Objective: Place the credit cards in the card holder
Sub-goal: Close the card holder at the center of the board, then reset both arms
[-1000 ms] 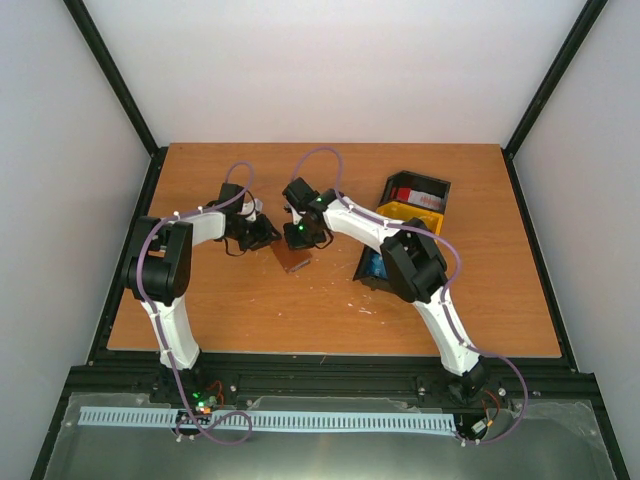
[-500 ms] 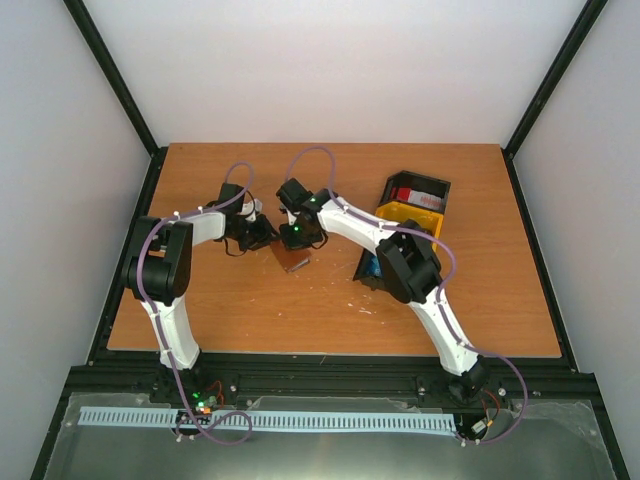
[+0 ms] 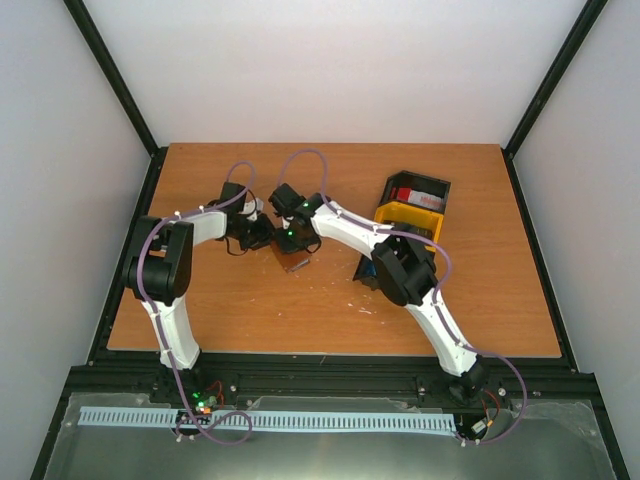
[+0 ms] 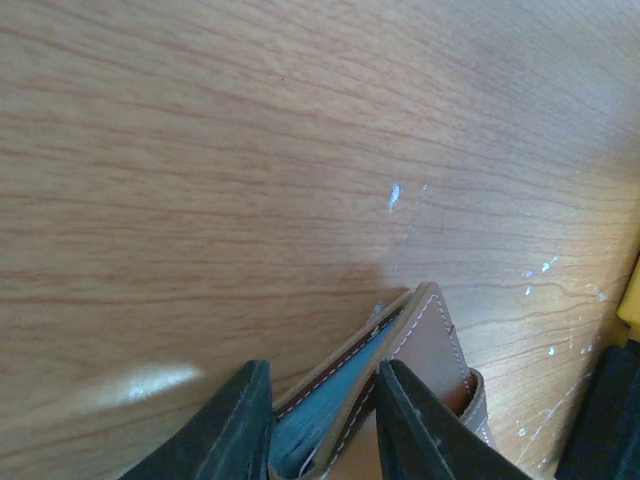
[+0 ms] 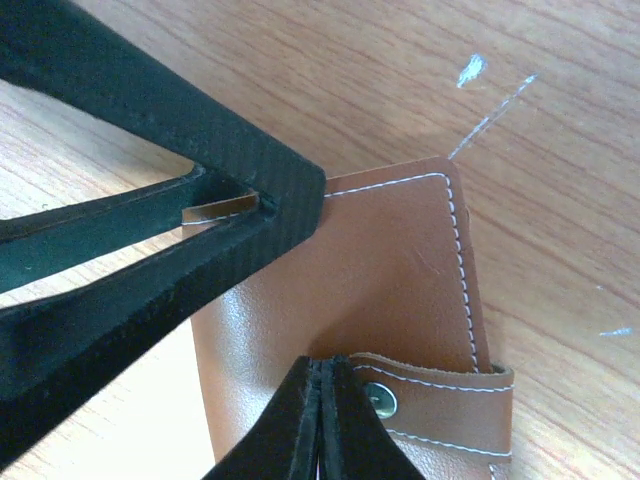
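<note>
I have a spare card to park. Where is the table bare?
The table is bare along its near edge in front of the card holder, and right of the trays. Crowded mid-table, where the left hand and right hand meet on it.

White walls (image 3: 340, 70) back, left, right. Black posts (image 3: 111, 72) at corners. Wood table (image 3: 250, 310), white scuffs (image 4: 393, 196). Soft even light.

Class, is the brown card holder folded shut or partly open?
Partly open: the card holder gapes, grey-blue inside showing between its brown leaves.
</note>
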`<state>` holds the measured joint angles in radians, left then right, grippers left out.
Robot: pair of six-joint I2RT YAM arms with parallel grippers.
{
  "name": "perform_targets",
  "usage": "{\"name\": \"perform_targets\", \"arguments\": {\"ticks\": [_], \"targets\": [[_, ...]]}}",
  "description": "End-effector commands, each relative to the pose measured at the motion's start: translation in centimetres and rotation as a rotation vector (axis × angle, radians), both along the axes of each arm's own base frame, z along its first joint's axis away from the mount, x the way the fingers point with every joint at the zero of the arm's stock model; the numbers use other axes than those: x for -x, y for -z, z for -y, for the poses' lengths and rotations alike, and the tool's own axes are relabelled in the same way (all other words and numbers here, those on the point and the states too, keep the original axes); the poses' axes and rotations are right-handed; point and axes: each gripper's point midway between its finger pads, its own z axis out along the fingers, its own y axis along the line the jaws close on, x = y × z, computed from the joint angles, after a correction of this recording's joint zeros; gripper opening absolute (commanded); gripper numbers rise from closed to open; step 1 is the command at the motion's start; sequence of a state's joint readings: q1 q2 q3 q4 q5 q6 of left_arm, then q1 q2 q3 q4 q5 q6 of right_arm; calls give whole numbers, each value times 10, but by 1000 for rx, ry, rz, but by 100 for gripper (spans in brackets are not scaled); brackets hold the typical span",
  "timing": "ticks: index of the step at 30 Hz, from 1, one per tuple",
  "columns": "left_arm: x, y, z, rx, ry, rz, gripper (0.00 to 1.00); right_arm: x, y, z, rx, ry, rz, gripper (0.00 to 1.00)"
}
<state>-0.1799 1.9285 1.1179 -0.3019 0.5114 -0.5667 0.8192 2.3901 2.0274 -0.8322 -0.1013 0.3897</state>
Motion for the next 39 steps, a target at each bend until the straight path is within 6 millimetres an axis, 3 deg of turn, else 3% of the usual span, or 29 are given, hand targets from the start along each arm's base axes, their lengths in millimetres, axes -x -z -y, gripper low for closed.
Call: {"name": "perform_targets", "arguments": {"ticks": [1,4,8,11,12,13,18,22,30,34,39], "targets": [[20,12,-11,-110,-9,-100,34,-5,-17,15,-16,51,-19,8],[6,-18,-13,-112,-20,-28,39,-15,-72,20,-111,76,68,21],[-3,-62,-15,-106,-36,77,49,-11,-118,44,-153,124,151,34],[2,-93,-17,-97,-46,151,56,1,-136,73,-137,171,202,38],[5,-103,-18,-92,-48,179,58,8,-131,87,-111,190,207,39],[12,-116,-20,-86,-52,216,61,13,-145,99,-119,211,241,41],[39,-164,-32,-100,-68,380,86,40,-156,168,-55,327,362,51],[62,-203,-47,-140,-92,535,99,63,-181,221,-50,420,501,62],[102,-275,-63,-148,-130,827,100,111,-241,318,-100,630,783,95],[118,-296,-78,-170,-195,911,100,135,-257,357,-118,715,864,100],[139,-310,-100,-193,-316,966,100,150,-273,380,-156,784,928,100]]}}
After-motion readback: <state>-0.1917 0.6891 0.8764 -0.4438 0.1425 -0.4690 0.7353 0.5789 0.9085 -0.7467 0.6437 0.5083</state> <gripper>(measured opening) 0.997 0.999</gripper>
